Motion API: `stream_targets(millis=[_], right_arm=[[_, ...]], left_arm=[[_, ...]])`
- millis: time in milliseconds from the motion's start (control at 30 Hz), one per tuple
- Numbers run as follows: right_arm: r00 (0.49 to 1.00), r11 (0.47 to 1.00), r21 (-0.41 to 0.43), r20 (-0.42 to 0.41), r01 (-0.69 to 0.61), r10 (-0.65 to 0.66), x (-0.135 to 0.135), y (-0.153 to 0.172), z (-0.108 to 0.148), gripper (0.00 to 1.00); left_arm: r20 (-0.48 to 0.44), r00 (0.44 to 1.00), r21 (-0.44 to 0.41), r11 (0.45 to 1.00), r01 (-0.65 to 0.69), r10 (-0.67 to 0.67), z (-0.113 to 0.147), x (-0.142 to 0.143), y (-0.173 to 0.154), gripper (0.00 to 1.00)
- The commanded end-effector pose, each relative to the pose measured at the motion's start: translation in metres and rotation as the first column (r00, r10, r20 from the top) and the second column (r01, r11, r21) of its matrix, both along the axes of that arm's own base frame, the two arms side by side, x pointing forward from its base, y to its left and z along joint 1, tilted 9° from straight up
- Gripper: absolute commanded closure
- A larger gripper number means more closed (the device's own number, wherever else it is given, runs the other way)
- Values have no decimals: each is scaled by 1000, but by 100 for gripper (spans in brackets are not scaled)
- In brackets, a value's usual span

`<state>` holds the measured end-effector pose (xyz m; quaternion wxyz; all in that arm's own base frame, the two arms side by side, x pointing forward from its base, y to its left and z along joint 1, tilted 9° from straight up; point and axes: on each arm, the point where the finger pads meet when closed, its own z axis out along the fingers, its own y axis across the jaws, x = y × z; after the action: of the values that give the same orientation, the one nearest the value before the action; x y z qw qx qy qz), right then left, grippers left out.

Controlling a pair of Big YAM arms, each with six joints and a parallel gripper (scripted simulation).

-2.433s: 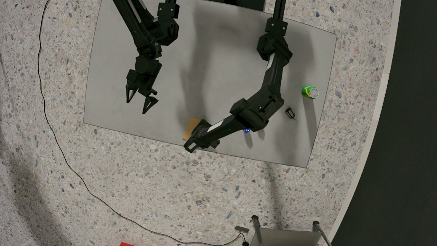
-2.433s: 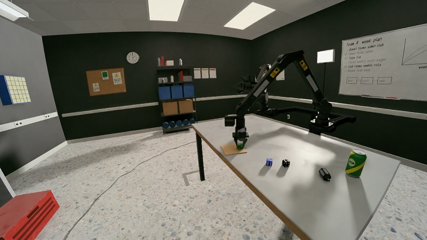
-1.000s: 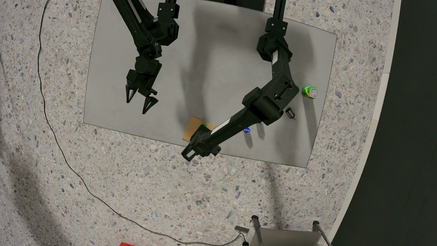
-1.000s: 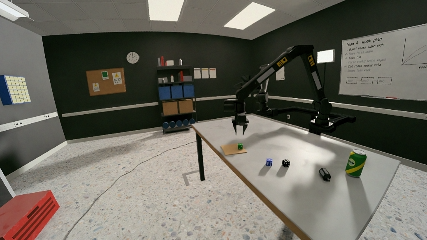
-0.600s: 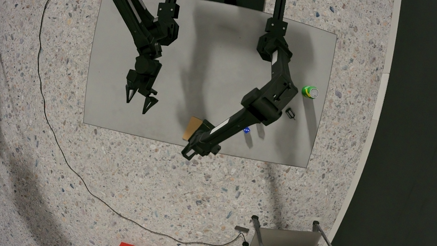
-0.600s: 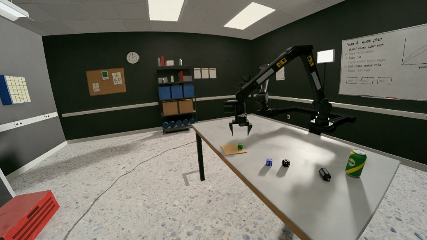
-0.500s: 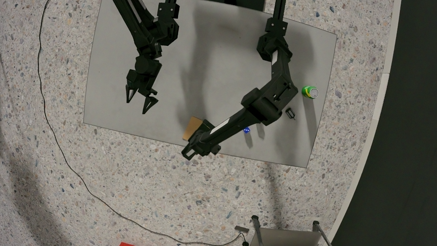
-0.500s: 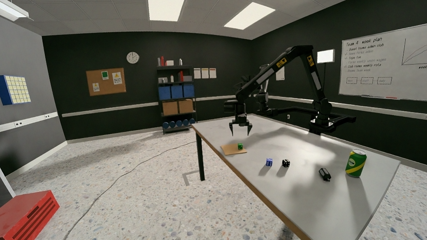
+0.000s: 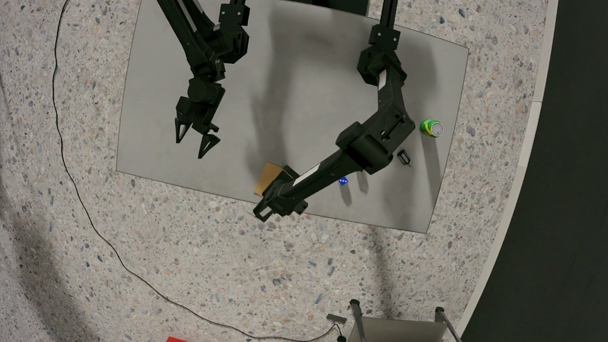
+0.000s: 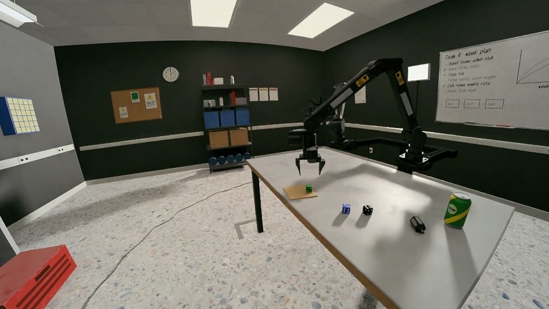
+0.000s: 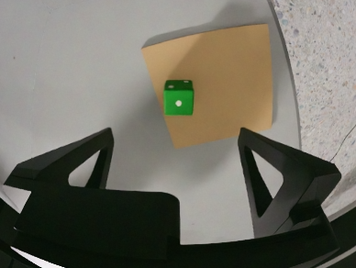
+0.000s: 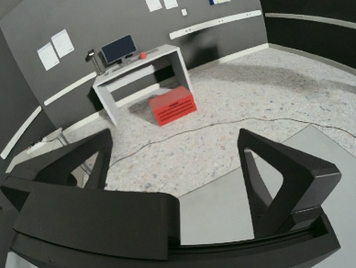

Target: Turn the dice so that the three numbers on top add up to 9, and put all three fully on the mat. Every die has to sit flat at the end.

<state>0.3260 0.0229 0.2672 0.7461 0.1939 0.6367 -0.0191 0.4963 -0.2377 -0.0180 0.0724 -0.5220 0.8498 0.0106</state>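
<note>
Green die: you've got it (image 10: 308,188) (image 11: 179,102) resting on the mat (image 9: 266,176) (image 10: 293,193) (image 11: 225,87), near one edge, single pip facing your left wrist camera.
Left claw (image 9: 278,206) (image 10: 310,172) (image 11: 175,130): spread wide, touching nothing, poised above that die.
Blue die (image 9: 342,181) (image 10: 346,208), black die (image 10: 367,209): off the mat, side by side on your table (image 9: 331,85) (image 10: 383,261).
Right claw (image 9: 188,150) (image 12: 175,130): wide apart, grasping nothing, well away from your dice.
Green can (image 9: 431,127) (image 10: 457,209): upright, beyond the black die.

The can (image 9: 431,127) (image 10: 457,209) looks like glossy metal — the mat (image 9: 266,177) (image 10: 300,192) (image 11: 225,69) smooth and matt, the green die (image 10: 308,188) (image 11: 179,102) like smooth plastic.
</note>
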Motion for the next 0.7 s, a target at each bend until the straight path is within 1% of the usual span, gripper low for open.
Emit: stream_targets(millis=[0,33,100,233,333,367,400,500,600,667], right_arm=[[1000,1000,3,7,0,0,1,0,3,0],[1000,1000,3,7,0,0,1,0,3,0],[1000,1000,3,7,0,0,1,0,3,0],[1000,1000,3,7,0,0,1,0,3,0],[1000,1000,3,7,0,0,1,0,3,0],[1000,1000,3,7,0,0,1,0,3,0],[1000,1000,3,7,0,0,1,0,3,0],[1000,1000,3,7,0,0,1,0,3,0],[1000,1000,3,7,0,0,1,0,3,0],[1000,1000,3,7,0,0,1,0,3,0]], left_arm=[[38,999,-16,1000,22,-21,18,11,8,0],[38,999,-16,1000,22,-21,18,11,8,0],[33,998,-11,998,62,-61,18,11,18,0],[19,981,8,981,195,-195,20,8,52,0],[1,943,27,943,332,-333,21,2,87,0],[1,942,27,942,335,-335,21,2,87,0],[-5,926,33,925,378,-378,22,0,98,0],[-14,900,40,899,436,-436,22,-4,113,0],[-14,899,40,898,438,-438,22,-4,114,0],[-28,852,50,851,523,-522,23,-11,136,0]])
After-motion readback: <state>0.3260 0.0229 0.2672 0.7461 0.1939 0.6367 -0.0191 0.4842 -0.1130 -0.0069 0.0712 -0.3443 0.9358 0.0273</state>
